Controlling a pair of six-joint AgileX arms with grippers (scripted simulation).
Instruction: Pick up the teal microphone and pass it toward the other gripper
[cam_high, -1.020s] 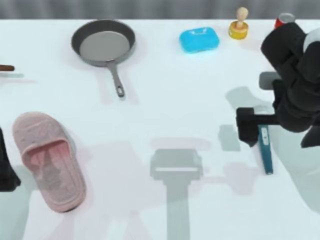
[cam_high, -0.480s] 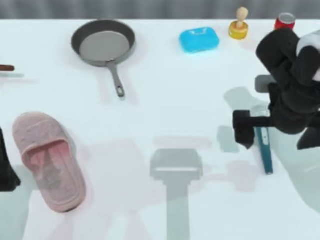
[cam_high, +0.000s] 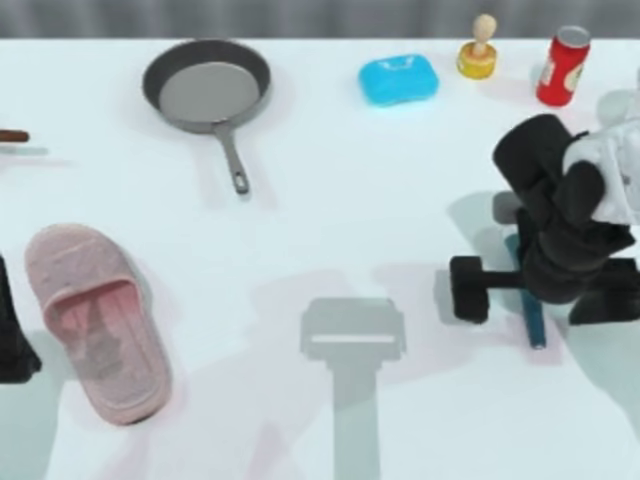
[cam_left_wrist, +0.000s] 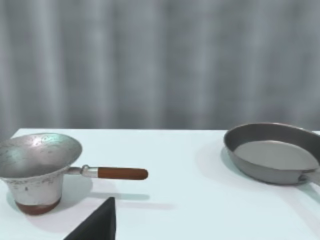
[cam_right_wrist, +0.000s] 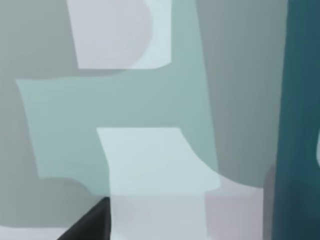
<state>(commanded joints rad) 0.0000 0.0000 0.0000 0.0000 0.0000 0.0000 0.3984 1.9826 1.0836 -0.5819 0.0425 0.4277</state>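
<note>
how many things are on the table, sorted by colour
grey: 2, round frying pan, metal saucepan with brown handle
blue or teal: 2, bright-blue rounded box, slim teal microphone
pink: 1, fuzzy slipper
red: 1, can
yellow: 1, wooden-topped stamp
total: 7

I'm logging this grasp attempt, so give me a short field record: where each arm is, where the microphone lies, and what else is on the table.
right gripper: low over the teal microphone, fingers either side of it
teal microphone: flat on the table, right side, mostly under the arm
left gripper: parked at the left edge
far edge: frying pan, blue box, red can
left side: pink slipper
</note>
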